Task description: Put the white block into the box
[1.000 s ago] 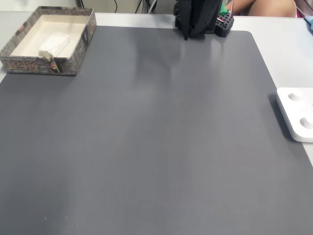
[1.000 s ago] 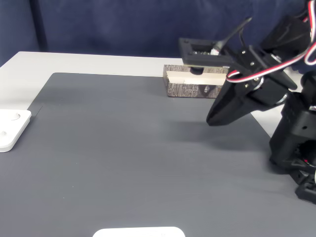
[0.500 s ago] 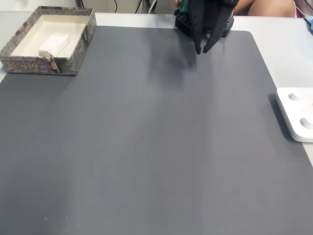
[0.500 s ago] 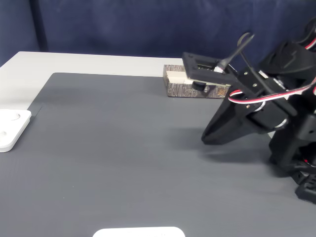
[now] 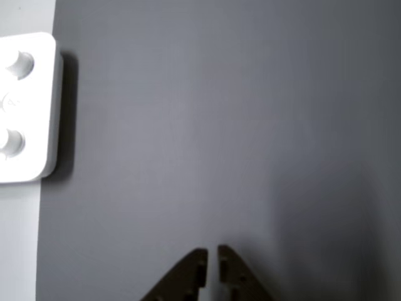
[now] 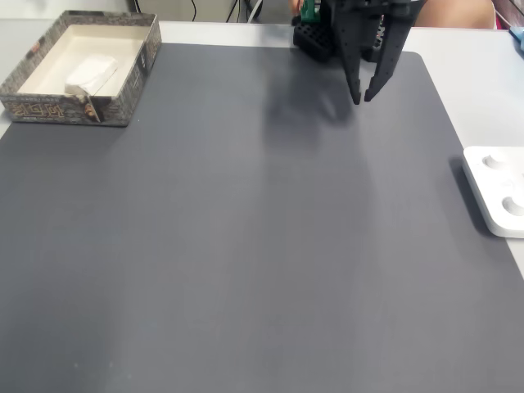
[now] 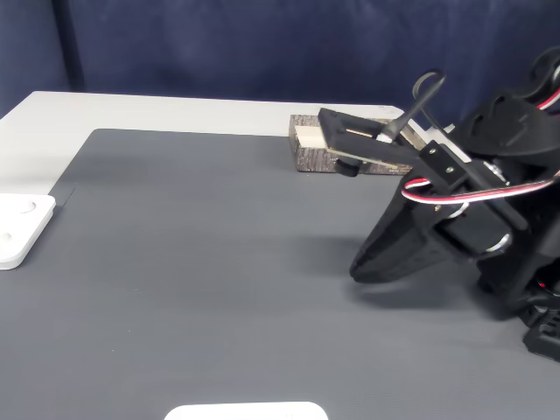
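Observation:
The box (image 6: 49,108) stands at the mat's far left corner in a fixed view, speckled outside and cream inside. The white block (image 6: 90,74) lies slantwise on its floor. In another fixed view the box (image 7: 317,158) sits partly behind the arm. My gripper (image 6: 363,97) hangs over the mat's far edge, well right of the box, tips pointing down. Its fingers stand a narrow gap apart with nothing between them. The other view has the gripper (image 5: 212,258) at the bottom edge, above bare mat. From the side, the gripper (image 7: 360,269) hovers just off the mat.
A glossy white plastic device (image 6: 497,190) lies at the mat's right edge, also seen as device (image 5: 26,108) and device (image 7: 19,227). Another white object (image 7: 247,410) pokes in at the near edge. The dark grey mat (image 6: 246,246) is bare. A person's arm (image 6: 458,10) is behind the robot.
The arm has unfolded from its base and swung out to the right over the mat, lowering. The fingertips, together a second ago, now stand slightly apart.

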